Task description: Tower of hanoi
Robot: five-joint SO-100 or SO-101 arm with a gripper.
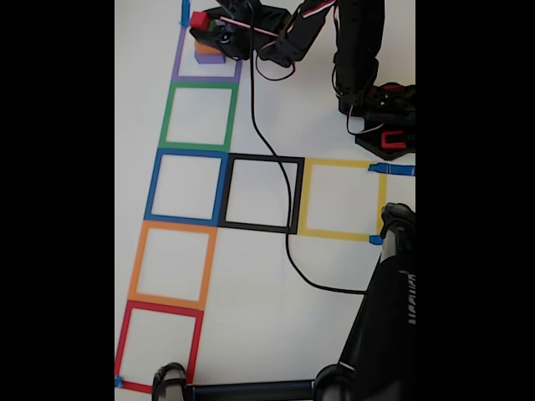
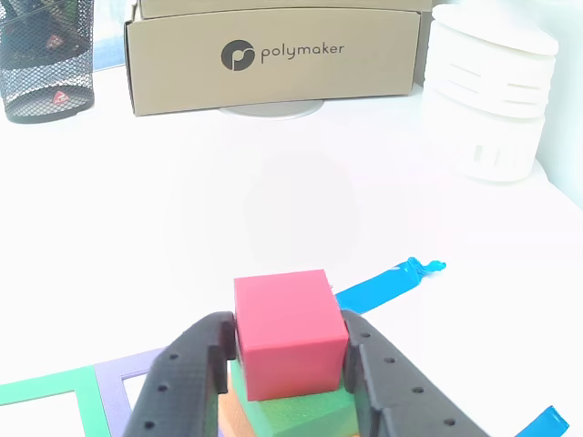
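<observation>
- In the other view the gripper (image 2: 290, 360) has its two black fingers (image 2: 187, 369) pressed against the left and right faces of the red cube (image 2: 290, 332); the jaws are clenched on it.
- The red cube sits between the jaws, its top face above the fingers' upper edges, its front face toward the camera.
- Directly under the jaws, and touching the red cube's underside, lies the green cube (image 2: 305, 414); it is wider than the red one.
- Below the green cube an orange cube (image 2: 235, 414) shows as a thin sliver at the left, low between the fingers.
- In the fixed view the gripper (image 1: 205, 25) is at the top, over the purple tape square (image 1: 177, 71), with the red cube (image 1: 199, 19) at its tip.
- Beneath the jaws there, the orange cube (image 1: 207, 48) rests on the purple cube (image 1: 210, 58), and the stack stands inside the purple square.
- Past the jaws in the other view, a strip of blue tape (image 2: 387, 282) lies on the white table (image 2: 182, 200).
- Far beyond the jaws stand a cardboard box (image 2: 273, 59), a white ribbed container (image 2: 487, 100) to the right and a black mesh holder (image 2: 47, 59) to the left.
- A black cable (image 1: 272, 192) runs from the arm across the table, over the black square (image 1: 262, 194).
</observation>
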